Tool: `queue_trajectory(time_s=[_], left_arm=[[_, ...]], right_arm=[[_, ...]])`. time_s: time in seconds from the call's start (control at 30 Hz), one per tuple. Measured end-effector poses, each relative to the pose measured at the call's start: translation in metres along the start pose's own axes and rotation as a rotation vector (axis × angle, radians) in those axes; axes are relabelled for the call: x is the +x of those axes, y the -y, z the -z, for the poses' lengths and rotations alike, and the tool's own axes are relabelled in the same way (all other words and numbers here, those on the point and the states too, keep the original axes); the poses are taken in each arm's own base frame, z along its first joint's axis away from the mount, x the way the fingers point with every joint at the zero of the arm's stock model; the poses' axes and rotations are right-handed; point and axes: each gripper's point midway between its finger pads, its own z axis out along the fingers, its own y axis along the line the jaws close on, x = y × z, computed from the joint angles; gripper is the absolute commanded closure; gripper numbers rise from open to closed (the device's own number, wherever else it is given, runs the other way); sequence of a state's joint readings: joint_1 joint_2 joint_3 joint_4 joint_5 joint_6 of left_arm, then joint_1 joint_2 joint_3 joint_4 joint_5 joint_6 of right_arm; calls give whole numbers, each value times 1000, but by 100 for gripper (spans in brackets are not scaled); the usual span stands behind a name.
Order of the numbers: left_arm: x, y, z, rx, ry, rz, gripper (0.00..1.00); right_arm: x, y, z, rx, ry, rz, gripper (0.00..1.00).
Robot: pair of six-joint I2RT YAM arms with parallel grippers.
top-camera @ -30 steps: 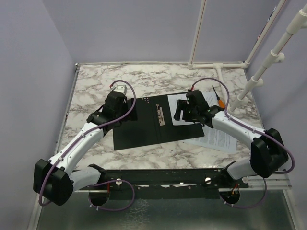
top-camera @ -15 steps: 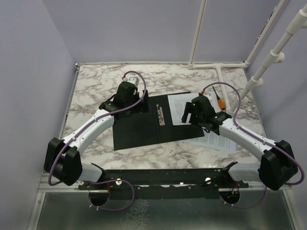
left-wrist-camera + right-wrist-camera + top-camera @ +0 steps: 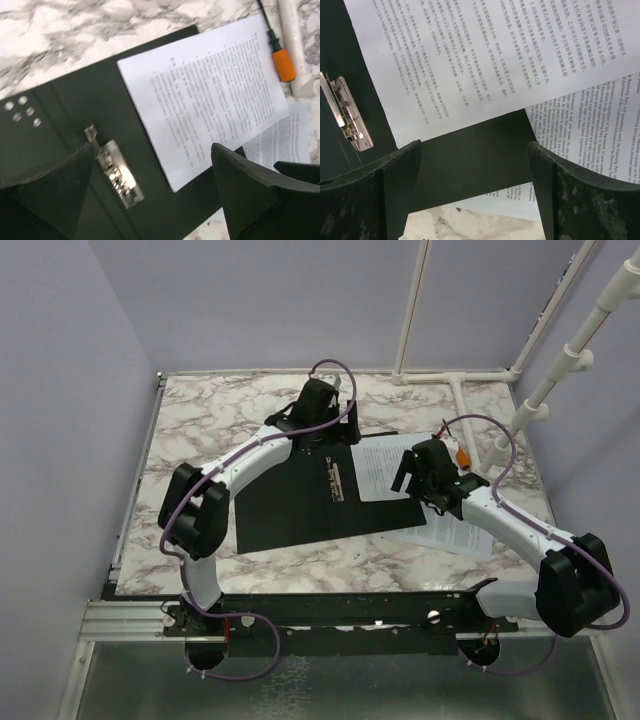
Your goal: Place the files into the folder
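Note:
The folder (image 3: pixel 285 505) lies open, black faces up, mid-table, with its metal clip (image 3: pixel 333 480) at the spine. One printed sheet (image 3: pixel 385 465) lies on the folder's right half. The second sheet (image 3: pixel 455 530) lies on the table, partly under the folder's right edge. My left gripper (image 3: pixel 326 440) hovers open and empty over the spine at the far edge; its wrist view shows the clip (image 3: pixel 116 172) and the first sheet (image 3: pixel 210 100). My right gripper (image 3: pixel 410 475) hovers open and empty over the folder's near right corner (image 3: pixel 470 160), with both sheets (image 3: pixel 470 60) (image 3: pixel 590 130) in view.
An orange-handled screwdriver (image 3: pixel 458 450) lies just right of the sheets, also in the left wrist view (image 3: pixel 282 62). White pipes (image 3: pixel 470 405) run along the back right. The table is marbled (image 3: pixel 200 430).
My left arm has swung from the folder's left half to its far edge above the spine. My right gripper has moved right, uncovering the sheet on the folder's right half.

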State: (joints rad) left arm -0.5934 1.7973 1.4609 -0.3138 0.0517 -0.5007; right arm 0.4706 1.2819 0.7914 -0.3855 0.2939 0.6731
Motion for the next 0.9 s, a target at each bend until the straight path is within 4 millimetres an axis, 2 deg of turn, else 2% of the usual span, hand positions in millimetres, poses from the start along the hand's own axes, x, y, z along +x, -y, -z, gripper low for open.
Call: queue_trajectory(time_s=[0.1, 0.27, 0.57, 0.7, 0.9], left_arm=[[-7, 15, -22, 29, -4, -12, 1], [-14, 37, -62, 88, -14, -36, 1], [-5, 44, -118, 133, -52, -64, 1], [1, 45, -132, 151, -71, -67, 1], [17, 39, -144, 159, -113, -72, 1]], right_arm=[[-7, 5, -3, 7, 17, -23, 6], [-15, 14, -9, 12, 29, -51, 5], [-12, 24, -20, 14, 10, -81, 5], [-5, 29, -26, 19, -16, -93, 5], [0, 15, -31, -58, -39, -125, 5]])
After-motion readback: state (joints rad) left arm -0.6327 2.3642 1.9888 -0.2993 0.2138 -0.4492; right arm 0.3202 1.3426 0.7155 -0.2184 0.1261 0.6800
